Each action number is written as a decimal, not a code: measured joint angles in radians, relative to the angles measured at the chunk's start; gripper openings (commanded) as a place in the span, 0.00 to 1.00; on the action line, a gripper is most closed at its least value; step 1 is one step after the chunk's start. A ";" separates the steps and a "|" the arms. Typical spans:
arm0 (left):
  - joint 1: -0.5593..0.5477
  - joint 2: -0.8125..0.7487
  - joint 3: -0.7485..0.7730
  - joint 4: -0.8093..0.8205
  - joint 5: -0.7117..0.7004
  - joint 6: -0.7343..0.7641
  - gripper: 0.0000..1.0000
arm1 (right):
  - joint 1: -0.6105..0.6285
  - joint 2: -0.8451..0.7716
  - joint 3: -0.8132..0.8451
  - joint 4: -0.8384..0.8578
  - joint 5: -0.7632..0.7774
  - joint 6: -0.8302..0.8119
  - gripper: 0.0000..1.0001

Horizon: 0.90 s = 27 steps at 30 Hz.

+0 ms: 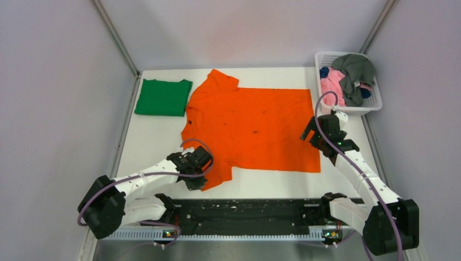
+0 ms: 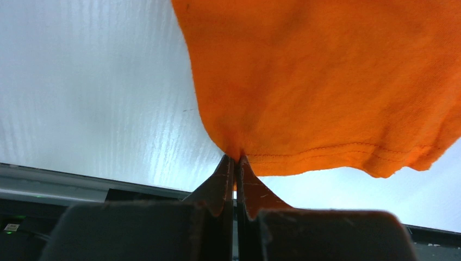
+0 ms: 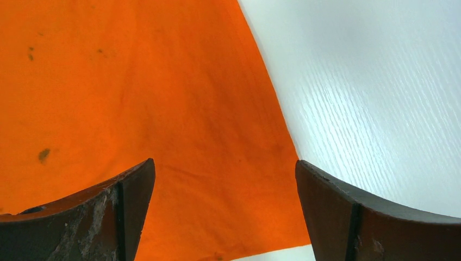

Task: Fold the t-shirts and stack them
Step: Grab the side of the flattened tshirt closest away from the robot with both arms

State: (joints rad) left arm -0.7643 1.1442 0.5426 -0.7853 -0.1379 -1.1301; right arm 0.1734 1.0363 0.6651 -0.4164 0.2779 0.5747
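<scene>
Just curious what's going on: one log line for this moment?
left jaws: shut on orange t-shirt sleeve | right jaws: open over its hem | green t-shirt: folded

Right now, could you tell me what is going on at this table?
The left gripper is shut on the near sleeve of the orange shirt, which lies spread on the table. The right gripper hangs open over the shirt's hem edge, gripping nothing. A green shirt lies folded at far left; other shirts wait in the basket.
</scene>
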 measured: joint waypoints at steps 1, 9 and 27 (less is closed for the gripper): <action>0.000 0.000 0.000 0.011 0.003 0.000 0.00 | 0.000 -0.007 -0.011 -0.008 0.006 0.006 0.96; -0.002 0.002 0.000 0.070 0.014 0.007 0.00 | 0.000 -0.156 -0.223 -0.083 0.012 0.102 0.79; -0.002 -0.109 -0.008 0.087 0.013 0.022 0.00 | 0.000 -0.318 -0.368 -0.090 0.009 0.252 0.53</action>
State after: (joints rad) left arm -0.7658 1.0351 0.5350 -0.6987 -0.1253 -1.1084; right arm 0.1734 0.7185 0.2970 -0.5064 0.2867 0.8268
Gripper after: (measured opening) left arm 0.015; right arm 0.566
